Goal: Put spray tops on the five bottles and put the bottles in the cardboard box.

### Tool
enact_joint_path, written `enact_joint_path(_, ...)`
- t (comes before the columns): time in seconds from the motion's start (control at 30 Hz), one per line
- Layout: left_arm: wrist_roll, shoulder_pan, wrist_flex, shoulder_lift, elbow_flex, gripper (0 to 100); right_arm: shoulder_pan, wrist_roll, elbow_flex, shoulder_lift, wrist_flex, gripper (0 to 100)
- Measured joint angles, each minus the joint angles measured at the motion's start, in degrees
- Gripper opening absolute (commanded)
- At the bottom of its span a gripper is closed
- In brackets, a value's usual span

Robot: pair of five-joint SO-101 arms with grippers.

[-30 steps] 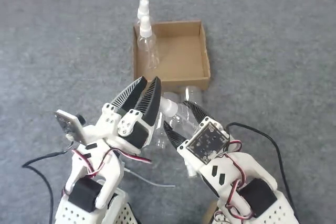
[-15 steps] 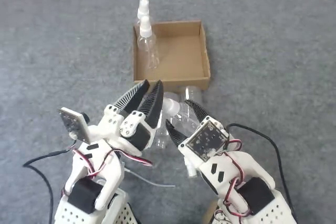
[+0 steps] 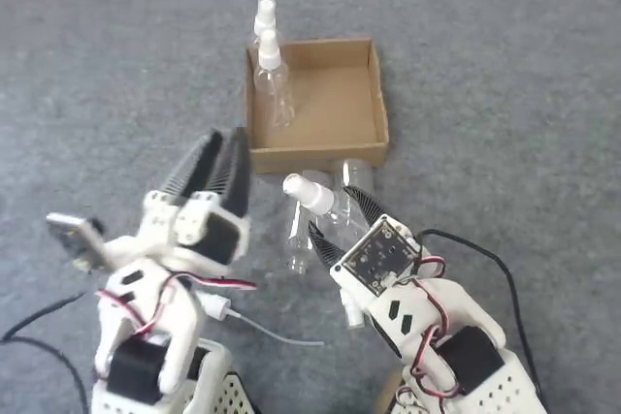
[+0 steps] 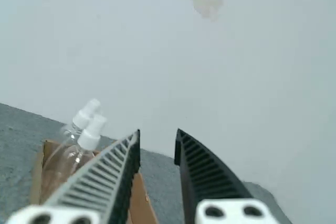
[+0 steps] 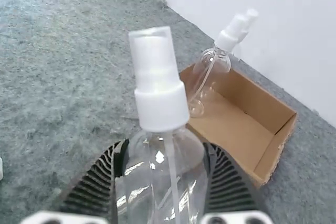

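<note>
My right gripper [image 3: 335, 218] is shut on a clear bottle [image 3: 299, 238] that carries a white spray top [image 3: 309, 193], held tilted just in front of the cardboard box [image 3: 320, 154]. In the right wrist view the bottle [image 5: 160, 171] sits between the jaws with its spray top [image 5: 156, 82] upright. Two capped bottles [image 3: 272, 79] lean in the box's far left corner. My left gripper [image 3: 217, 160] hangs to the left of the held bottle, open by a narrow gap and holding nothing. In its own view, the left gripper [image 4: 157, 136] faces the wall above the capped bottles [image 4: 84, 129].
Two clear bottles without tops [image 3: 354, 176] lie between the box and my right gripper. A loose spray top [image 3: 219, 309] with a thin tube lies on the grey carpet between the arms' bases, and another white piece [image 3: 351, 315] lies by the right arm.
My left gripper has drawn back and swung left, away from the held bottle's neck. The spray top now stands uncovered on that bottle. The right arm has kept still.
</note>
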Motion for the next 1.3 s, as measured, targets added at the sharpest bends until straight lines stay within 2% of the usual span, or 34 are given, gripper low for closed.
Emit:
enact_joint_path(0.2,1.1,-4.6,0.0,-0.1,-0.7,10,0.0,0.0,0.0,0.0,0.0,2.6)
enact_joint_path(0.33,1.2,-7.0,0.0,-0.1,3.3,10,0.0,0.0,0.0,0.0,0.0,2.6)
enact_joint_path(0.6,4.7,-7.0,0.0,0.7,9.8,10,0.0,0.0,0.0,0.0,0.0,2.6)
enact_joint_path(0.77,4.7,-1.8,0.0,0.7,14.0,10,-0.5,0.0,0.0,0.0,0.0,2.6)
enact_joint_path(0.97,0.8,6.0,0.0,0.7,15.8,10,-3.5,0.0,0.0,0.0,0.0,2.6)
enact_joint_path(1.3,-3.3,9.1,0.1,0.7,15.9,10,-3.2,1.8,1.8,-0.7,-0.1,2.6)
